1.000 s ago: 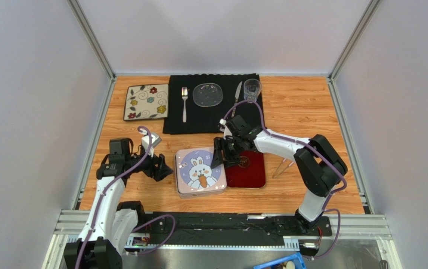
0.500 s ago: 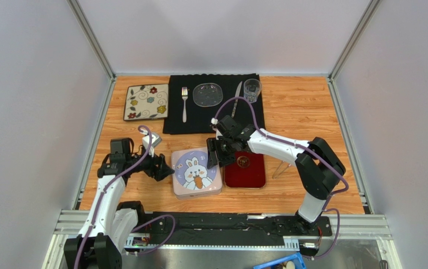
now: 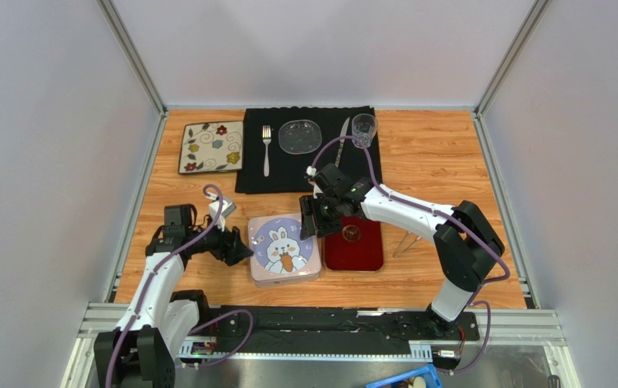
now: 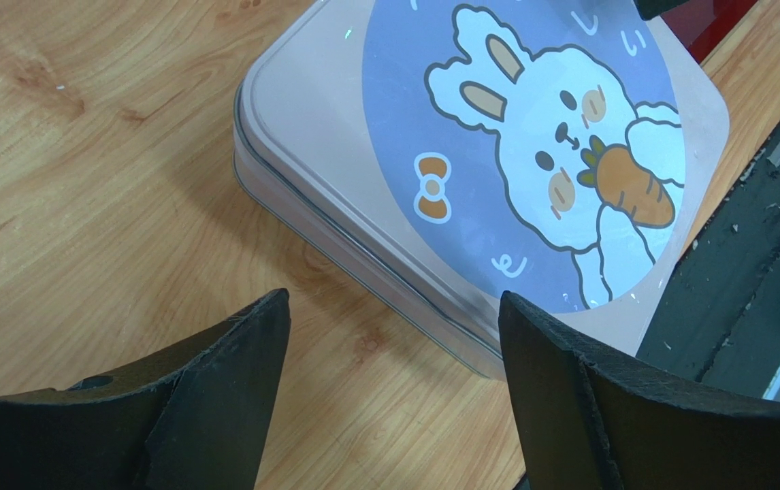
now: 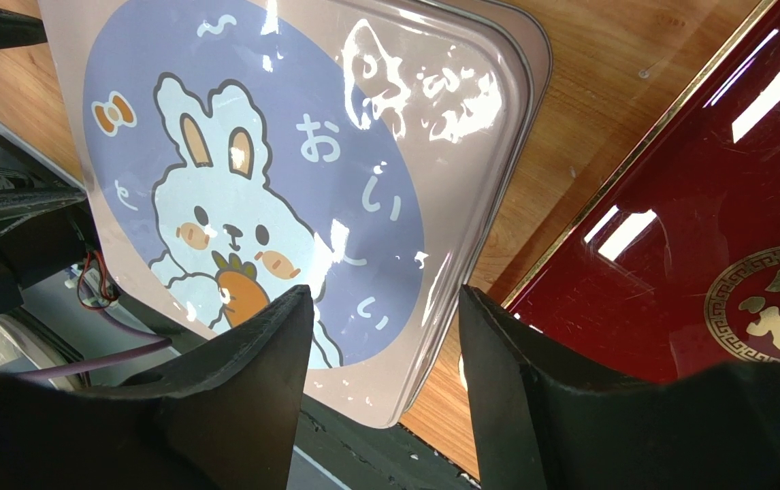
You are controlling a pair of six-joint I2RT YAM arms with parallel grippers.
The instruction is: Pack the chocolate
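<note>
No piece of the chocolate can be made out in any view. The tin (image 3: 285, 249) lies shut, and its lid hides whatever is inside, so the look of the chocolate cannot be told from here.

The tin is square with rounded corners. Its lid is pale pink, with a blue oval showing a white rabbit that holds a carrot.

The left arm (image 3: 154, 279) reaches toward the tin's left side. The left arm's jaws stand open with nothing between them, and their black fingers (image 4: 230, 378) lie low over the table (image 3: 450, 162), just short of the tin's near-left corner.

The right arm (image 3: 405, 212) comes in from the tin's right. The right arm's jaws are also open and empty, and they sit over the tin's right edge. They seem to hover rather than touch it, though the wrist view is too close to be sure.

A dark red tray (image 3: 354, 242) with a gold emblem lies just right of the tin. The right arm covers its far-left corner in the top view, and the right wrist view cuts it off.

Behind the tin lies a black cloth (image 3: 304, 174) carrying a fork (image 3: 266, 149), a glass plate (image 3: 299, 136), a knife (image 3: 343, 133) and a drinking glass (image 3: 363, 128). A flowered square plate (image 3: 211, 147) lies behind and to the left of the tin.
</note>
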